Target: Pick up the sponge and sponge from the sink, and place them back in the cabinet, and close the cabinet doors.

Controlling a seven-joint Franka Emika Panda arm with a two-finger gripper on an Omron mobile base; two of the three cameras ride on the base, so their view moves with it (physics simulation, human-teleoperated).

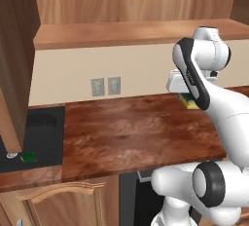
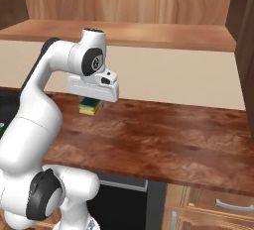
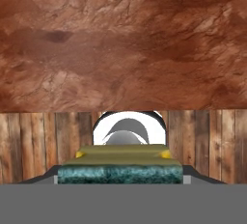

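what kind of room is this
A kitchen, rendered rather than real, by the look of it: a black sink set into a wooden counter, a wall cabinet above, and wall outlets on the backsplash.

The white arm is rising from its base, bending at the elbow and reaching forward, wrist turned down. The gripper (image 2: 91, 106) is pointing downward, jaws clamping a sponge (image 2: 89, 107) between them, apparently gripped by its sides.
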